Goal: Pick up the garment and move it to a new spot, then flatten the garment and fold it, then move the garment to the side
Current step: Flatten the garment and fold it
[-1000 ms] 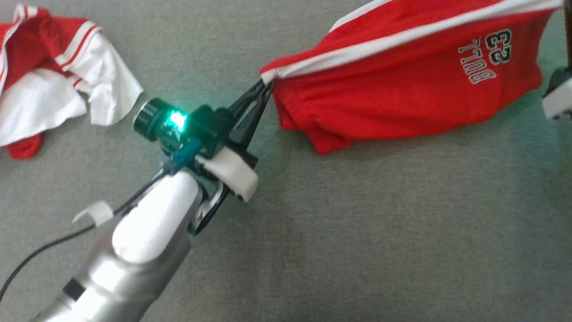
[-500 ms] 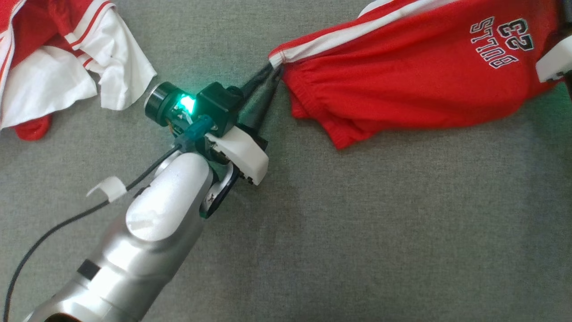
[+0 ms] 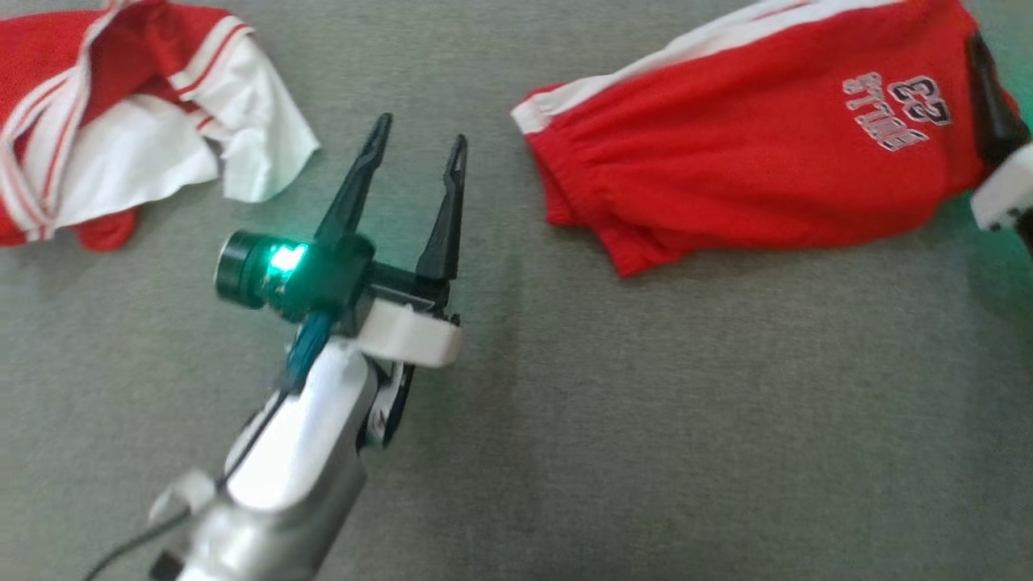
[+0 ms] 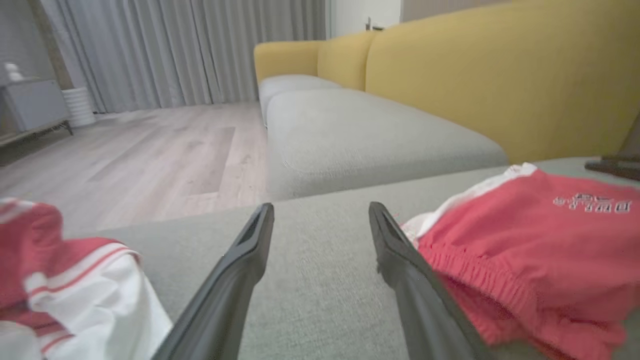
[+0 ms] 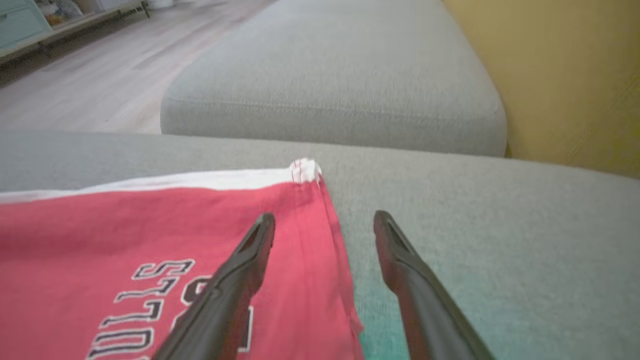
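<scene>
The garment, red shorts (image 3: 750, 161) with a white side stripe and "BULLS 23" lettering, lies on the grey cushion (image 3: 646, 420) at the upper right of the head view. My left gripper (image 3: 420, 133) stands open to the left of the shorts' elastic waistband, apart from it and holding nothing. Its wrist view shows the left gripper (image 4: 321, 211) open over bare cushion, the shorts (image 4: 525, 250) just right of it. My right gripper (image 5: 324, 220) is open above the shorts' (image 5: 150, 240) far hem corner, one finger over the cloth. One of its dark fingers (image 3: 991, 121) shows at the right edge of the head view.
A second red and white garment (image 3: 121, 137) lies crumpled at the upper left, and again beside my left gripper (image 4: 75, 290). A yellow sofa back (image 4: 475, 75) rises behind the cushions. Beyond the cushion's edge lies wooden floor (image 4: 125, 155).
Both grippers have opened and let go of the shorts, which now lie slack on the cushion. My left gripper has drawn back leftward from the waistband corner. The head camera has shifted.
</scene>
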Controlling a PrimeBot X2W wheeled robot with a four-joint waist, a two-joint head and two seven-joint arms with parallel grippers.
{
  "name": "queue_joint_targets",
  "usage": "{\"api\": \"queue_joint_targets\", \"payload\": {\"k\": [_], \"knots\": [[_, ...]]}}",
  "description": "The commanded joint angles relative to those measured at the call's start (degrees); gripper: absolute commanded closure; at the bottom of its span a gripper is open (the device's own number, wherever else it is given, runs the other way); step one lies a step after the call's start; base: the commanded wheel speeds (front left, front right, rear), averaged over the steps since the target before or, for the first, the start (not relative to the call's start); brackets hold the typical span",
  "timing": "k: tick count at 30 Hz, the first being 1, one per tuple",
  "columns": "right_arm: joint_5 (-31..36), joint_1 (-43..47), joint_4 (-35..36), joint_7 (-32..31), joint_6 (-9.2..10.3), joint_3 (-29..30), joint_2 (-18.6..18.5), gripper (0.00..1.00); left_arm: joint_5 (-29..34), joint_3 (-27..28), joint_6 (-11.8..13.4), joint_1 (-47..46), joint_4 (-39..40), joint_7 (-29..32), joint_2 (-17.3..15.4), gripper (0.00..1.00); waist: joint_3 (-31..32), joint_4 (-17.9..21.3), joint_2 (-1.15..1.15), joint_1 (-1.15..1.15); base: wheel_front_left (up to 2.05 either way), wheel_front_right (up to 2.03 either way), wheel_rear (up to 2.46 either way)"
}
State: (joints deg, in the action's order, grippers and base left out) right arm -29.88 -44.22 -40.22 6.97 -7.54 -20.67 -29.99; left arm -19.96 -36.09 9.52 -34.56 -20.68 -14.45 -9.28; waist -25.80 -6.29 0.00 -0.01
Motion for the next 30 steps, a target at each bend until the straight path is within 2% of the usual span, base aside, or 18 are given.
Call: {"api": "queue_joint_targets", "payload": {"k": [1, 6, 10, 11, 12, 13, 19, 25, 30], "knots": [[-2.1, 1.44, 0.35, -1.59, 0.05, -0.53, -1.69, 0.0, 1.76, 4.0, 1.68, 1.51, 5.72, -0.49, -0.36, 0.0, 0.81, -1.64, 0.0, 0.01, 0.0, 0.0, 0.0], [-5.5, 2.98, -3.44, -5.85, 0.05, 0.05, -3.57, 0.0, 6.92, 8.79, 4.83, 9.79, 15.65, -0.53, 0.84, 0.0, 1.69, -4.73, 0.0, 0.01, 0.0, 0.0, 0.0], [-9.05, 4.29, -7.1, -11.59, 0.05, -0.11, -3.77, 0.0, 9.84, 11.1, 4.9, 16.41, 19.43, -0.53, 1.69, 0.0, 2.54, -6.83, 0.0, 0.01, 0.0, 0.0, 0.0], [-9.59, 4.36, -7.64, -12.41, 0.05, -0.11, -3.7, 0.2, 10.11, 11.45, 4.69, 17.32, 19.63, -0.53, 1.89, 0.0, 2.67, -7.03, 0.0, 0.01, 0.0, 0.0, 0.0], [-9.95, 4.4, -8.21, -12.99, 0.05, -0.08, -3.73, 0.7, 10.24, 11.71, 4.35, 18.14, 19.6, -0.54, 2.12, 0.0, 2.82, -7.19, 0.0, 0.01, 0.0, 0.0, 0.0], [-10.15, 4.44, -8.79, -13.25, 0.05, -0.01, -3.78, 1.0, 10.42, 11.88, 3.9, 18.76, 19.4, -0.54, 2.29, 0.0, 3.01, -7.32, 0.0, 0.01, 0.0, 0.0, 0.0], [-10.45, 4.33, -11.5, -10.4, 0.05, 1.42, -3.43, 1.0, 12.04, 13.33, 2.23, 20.42, 18.83, -0.54, 3.14, 0.0, 4.83, -5.93, 0.0, 0.01, 0.0, 0.0, 0.0], [-9.7, 6.27, -13.18, -7.06, 0.05, 1.06, -1.84, 1.0, 13.52, 14.88, 1.14, 21.66, 19.22, -0.54, 3.07, 0.0, 7.35, -0.61, 0.0, 0.01, 0.0, 0.0, 0.0], [-8.79, 7.37, -12.97, -4.7, 0.05, 1.0, -2.29, 1.0, 14.18, 15.45, 0.31, 22.01, 19.03, -0.54, 2.93, 0.0, 7.98, 2.64, 0.0, 0.01, 0.0, 0.0, 0.0]]}}
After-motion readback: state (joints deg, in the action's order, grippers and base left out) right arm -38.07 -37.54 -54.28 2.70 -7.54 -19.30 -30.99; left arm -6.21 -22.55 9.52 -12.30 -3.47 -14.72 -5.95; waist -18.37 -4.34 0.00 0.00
